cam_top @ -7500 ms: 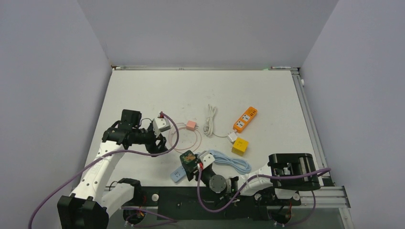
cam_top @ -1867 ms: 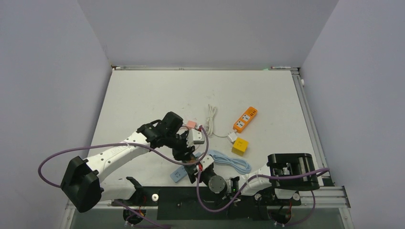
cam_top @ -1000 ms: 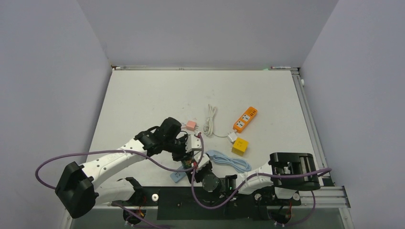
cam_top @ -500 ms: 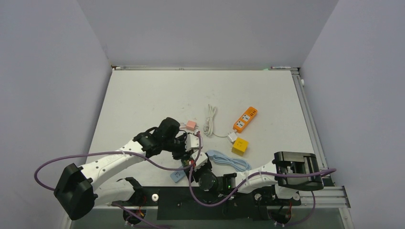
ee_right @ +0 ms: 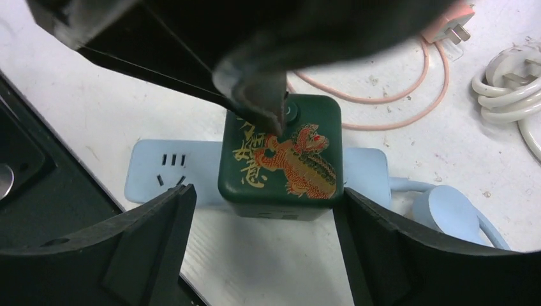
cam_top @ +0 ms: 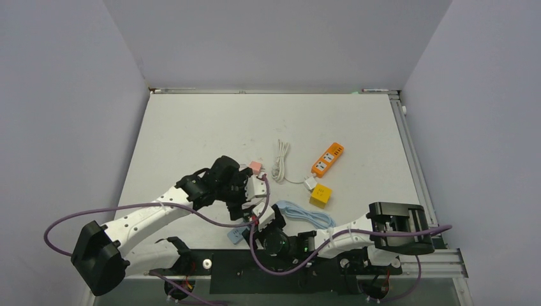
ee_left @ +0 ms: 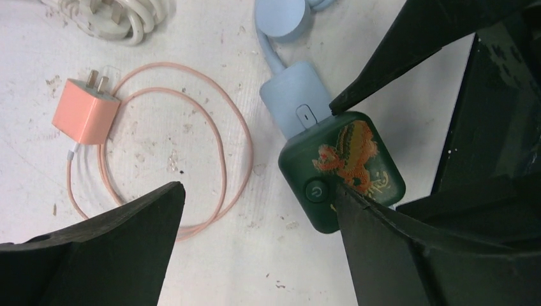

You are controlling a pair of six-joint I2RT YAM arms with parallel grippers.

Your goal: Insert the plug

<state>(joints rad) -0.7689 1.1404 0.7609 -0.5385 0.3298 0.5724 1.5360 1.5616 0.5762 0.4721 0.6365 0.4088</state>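
**Operator:** Top camera first. What has changed?

**Log:** Your left arm (cam_top: 159, 213) was out at the table's left 7.5 s ago. It now reaches across to the near centre and meets your right arm (cam_top: 344, 237) head to head, just above the pale blue plastic power strip (cam_top: 235, 237). Over the last half second it closes in only slightly. Reading: the approach is over and this is the pressing stage.

**Operator:** Left wrist?

**Log:** The left gripper (ee_left: 258, 190) has its jaws spread wide and is pinching nothing. One fingertip (ee_left: 351, 207) rests on the top face of the dark green cube plug with the orange dragon print (ee_left: 341, 171), beside its power button. The cube overlaps the strip. A salmon-pink charger block (ee_left: 84, 113) and its looped pink cable (ee_left: 220, 159) lie well apart from it, loose on the table.

**Operator:** Right wrist?

**Log:** The right gripper (ee_right: 265, 190) is also spread, with one finger on each side of the cube. A gap shows on one side, so it straddles rather than clamps. The cube stands upright on the strip's middle. Its prongs are hidden, so you cannot tell whether they are fully home. Judgement: press straight down, or the cube may tip.

**Operator:** Containers?

**Log:** None in view. The nearest equivalent is the strip's sockets. The cube covers the middle one, and the three-slot socket (ee_right: 173, 159) beside it stands free.
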